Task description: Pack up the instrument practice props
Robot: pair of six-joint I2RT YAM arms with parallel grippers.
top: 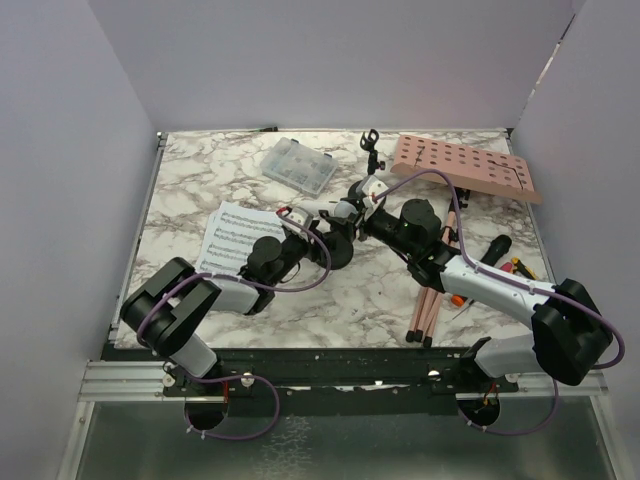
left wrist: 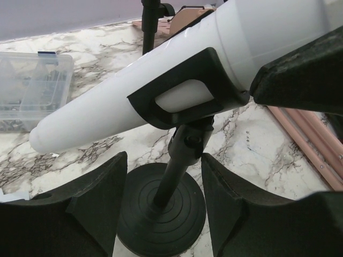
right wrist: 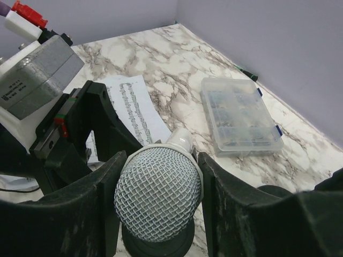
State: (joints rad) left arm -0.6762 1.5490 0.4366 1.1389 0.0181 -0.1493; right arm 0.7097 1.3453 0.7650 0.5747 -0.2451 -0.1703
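The white microphone lies tilted in the clip of a black round-based mic holder at mid-table. My right gripper is shut on its mesh head; it also shows in the top view. My left gripper is open, its fingers either side of the holder's stem without touching it, just below the clip. A second, empty holder stands at the back. The pink perforated board lies back right, its pink legs and the black microphone in front of it. Sheet music lies on the left.
A clear plastic parts box sits at the back centre, also in the right wrist view. A small red and yellow item lies by the black microphone. Purple walls enclose the marble table on three sides.
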